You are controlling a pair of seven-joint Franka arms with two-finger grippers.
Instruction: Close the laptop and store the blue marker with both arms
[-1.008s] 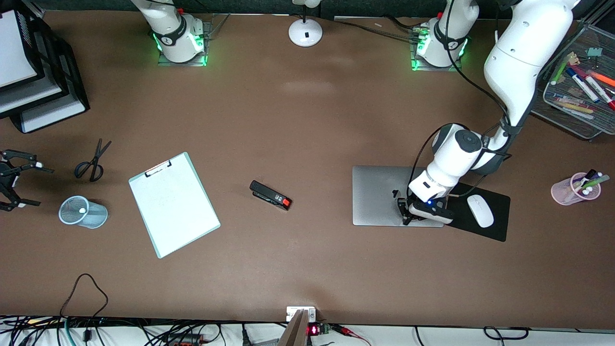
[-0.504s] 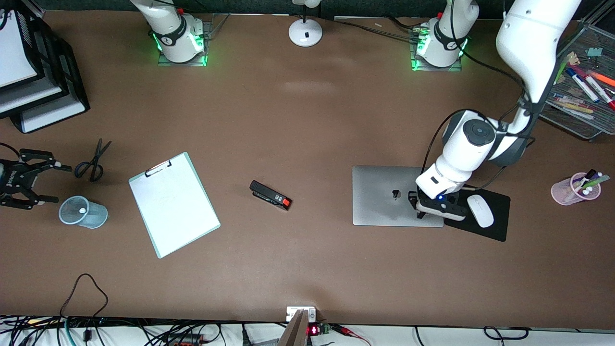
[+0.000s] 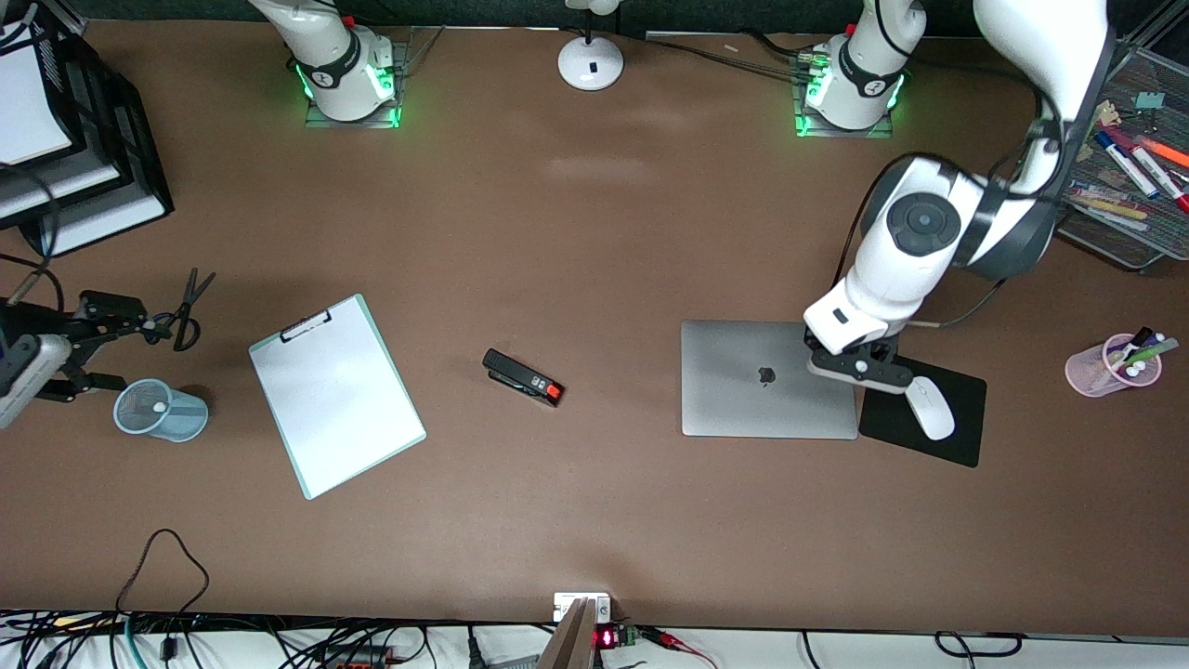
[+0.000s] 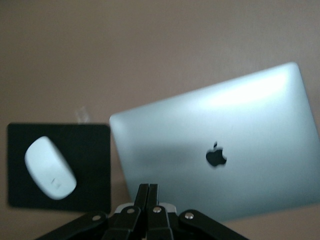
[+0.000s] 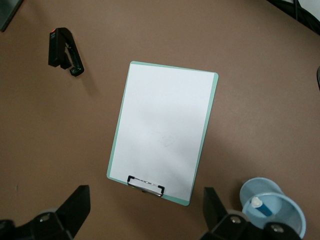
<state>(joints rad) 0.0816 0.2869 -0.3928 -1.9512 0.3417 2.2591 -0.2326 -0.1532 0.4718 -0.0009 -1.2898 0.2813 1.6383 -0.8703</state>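
The silver-grey laptop lies shut on the table, its lid with the dark logo facing up. My left gripper is shut on nothing and hangs over the laptop's edge beside the mouse pad; in the front view its hand covers the fingers. The blue marker with its white end stands inside a light-blue mesh cup. My right gripper is open and empty in the air, between that cup and the scissors. Its two fingers frame the white clipboard in its wrist view.
A white clipboard and a black stapler lie mid-table. A white mouse sits on a black pad beside the laptop. A pink pen cup, a mesh tray of markers, stacked paper trays and a lamp base line the edges.
The left gripper has lifted off the laptop lid and drifted toward the mouse pad. The right gripper has come in from the table's end toward the scissors and cup.
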